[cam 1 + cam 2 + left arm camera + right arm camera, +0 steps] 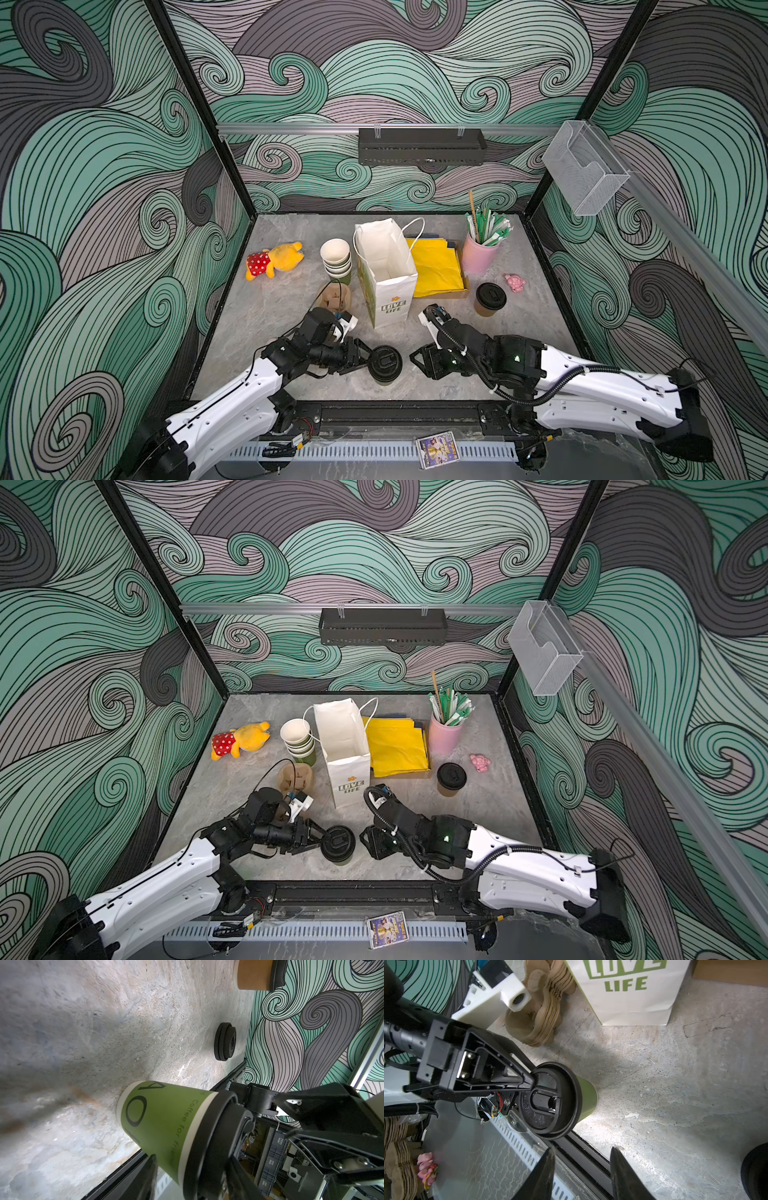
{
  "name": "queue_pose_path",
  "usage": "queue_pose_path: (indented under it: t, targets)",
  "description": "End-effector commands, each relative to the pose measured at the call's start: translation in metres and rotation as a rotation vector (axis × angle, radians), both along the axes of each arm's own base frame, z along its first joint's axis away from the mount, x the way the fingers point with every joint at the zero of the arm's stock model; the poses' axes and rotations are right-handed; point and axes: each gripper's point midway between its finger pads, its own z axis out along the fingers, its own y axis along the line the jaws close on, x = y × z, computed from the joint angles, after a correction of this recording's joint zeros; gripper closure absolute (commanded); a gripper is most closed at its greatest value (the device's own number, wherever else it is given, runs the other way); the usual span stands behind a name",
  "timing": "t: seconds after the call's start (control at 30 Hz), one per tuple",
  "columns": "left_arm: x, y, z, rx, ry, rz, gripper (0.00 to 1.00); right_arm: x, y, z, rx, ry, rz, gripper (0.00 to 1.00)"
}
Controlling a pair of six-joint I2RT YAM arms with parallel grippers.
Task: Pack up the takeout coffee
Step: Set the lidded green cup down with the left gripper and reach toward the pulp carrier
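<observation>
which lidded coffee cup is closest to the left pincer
The green cup at the front, right at the left pincer; the tan-brown cup stands farther back on the right, near the pink toy.

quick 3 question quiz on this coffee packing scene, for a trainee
1. True or false: the paper bag stands upright with its mouth open.
2. In both top views, on which side of the bag does the tan cup stand? A left, B right, C inside it.
3. Which cup sits at the left gripper?
Key: 1 true; 2 B; 3 the green cup with the black lid.
</observation>
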Motion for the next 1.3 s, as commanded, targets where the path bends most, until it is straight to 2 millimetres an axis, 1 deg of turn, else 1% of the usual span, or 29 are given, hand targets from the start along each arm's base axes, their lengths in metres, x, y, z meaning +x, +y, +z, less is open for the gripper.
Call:
queue_pose_path:
  t: [0.0, 0.07, 0.23, 0.33, 0.5, 0.6, 0.67, 0.73, 0.77, 0.83, 0.9, 0.97, 1.1, 1.27]
  targets:
    - [-0.005, 0.008, -0.008, 0.066, 0.019, 0.009, 0.44, 0.006, -0.008, -0.005, -0.027, -0.006, -0.049, 0.54]
    - [-0.003, 0.009, -0.005, 0.069, 0.007, 0.014, 0.41, 0.006, -0.008, -0.006, -0.031, -0.005, -0.051, 0.54]
    - [0.000, 0.010, 0.009, 0.069, -0.032, 0.015, 0.31, 0.006, -0.008, -0.009, -0.040, 0.006, -0.048, 0.53]
    - [0.002, 0.010, 0.015, 0.058, -0.057, 0.019, 0.28, 0.005, -0.007, -0.009, -0.041, 0.011, -0.044, 0.53]
    - [0.005, 0.008, 0.032, 0.030, -0.105, 0.018, 0.25, 0.006, -0.006, -0.008, -0.041, 0.011, -0.038, 0.53]
    - [0.005, 0.011, 0.046, 0.033, -0.156, 0.013, 0.25, 0.007, -0.006, -0.005, -0.035, -0.004, -0.038, 0.53]
    - [0.008, 0.019, 0.057, 0.075, -0.222, 0.025, 0.25, 0.010, -0.007, -0.001, -0.029, -0.027, -0.044, 0.53]
    - [0.014, 0.038, 0.064, 0.175, -0.288, 0.074, 0.26, 0.015, -0.012, 0.004, -0.027, -0.056, -0.066, 0.53]
    - [0.019, 0.053, 0.070, 0.248, -0.328, 0.116, 0.27, 0.018, -0.016, 0.006, -0.030, -0.076, -0.084, 0.53]
    - [0.025, 0.087, 0.074, 0.421, -0.354, 0.204, 0.30, 0.025, -0.023, 0.011, -0.037, -0.115, -0.123, 0.53]
    - [0.028, 0.121, 0.072, 0.608, -0.359, 0.271, 0.36, 0.031, -0.029, 0.017, -0.034, -0.151, -0.154, 0.53]
    - [0.033, 0.137, 0.071, 0.714, -0.357, 0.302, 0.39, 0.036, -0.034, 0.020, -0.037, -0.179, -0.181, 0.53]
    - [0.050, 0.137, 0.063, 0.809, -0.335, 0.296, 0.44, 0.040, -0.036, 0.023, -0.045, -0.205, -0.191, 0.53]
    - [0.077, 0.136, 0.048, 0.905, -0.304, 0.281, 0.45, 0.039, -0.032, 0.020, -0.051, -0.195, -0.183, 0.53]
